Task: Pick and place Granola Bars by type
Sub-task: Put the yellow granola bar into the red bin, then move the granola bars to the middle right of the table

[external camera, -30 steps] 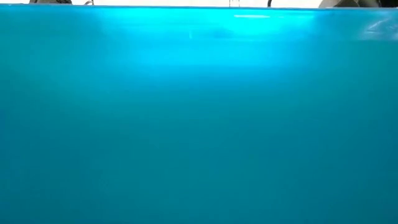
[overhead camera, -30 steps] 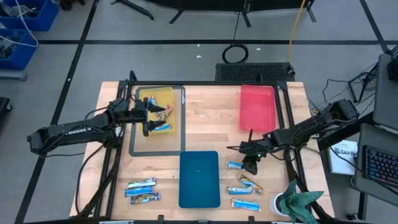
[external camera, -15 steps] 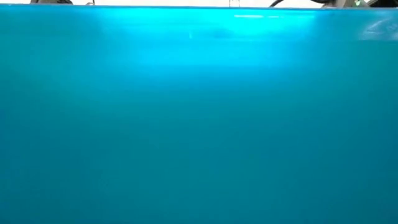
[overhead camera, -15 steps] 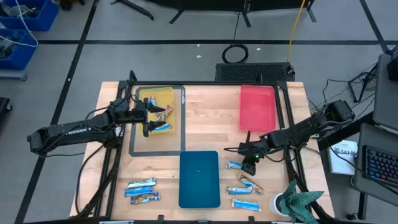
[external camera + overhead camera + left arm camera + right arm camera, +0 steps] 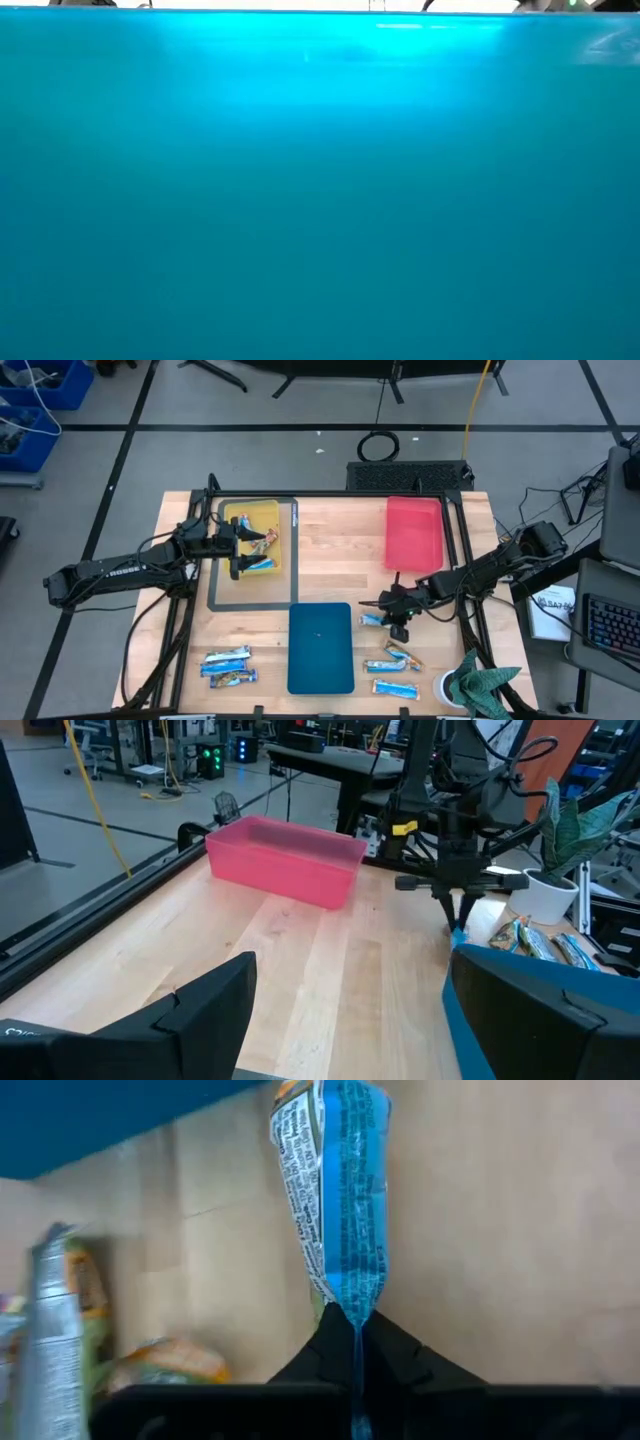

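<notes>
Your right pincer [image 5: 399,622] pinches the light, crinkly blue bar [image 5: 338,1200] by its slippery end seam; grip firmly.

trays: 3 [image 5: 320,650] | blue-and-white bars: 5 [image 5: 395,689] | multicoloured bars: 3 [image 5: 400,654]

On my wooden table [image 5: 340,575] sit 3 flat rectangular trays: a yellow plastic tray [image 5: 262,518] at the far left, a red plastic tray [image 5: 412,532] at the far right, and a blue plastic tray [image 5: 320,648] near the front middle. A green plant stands at the front right corner, in a small white pot [image 5: 447,687].
</notes>
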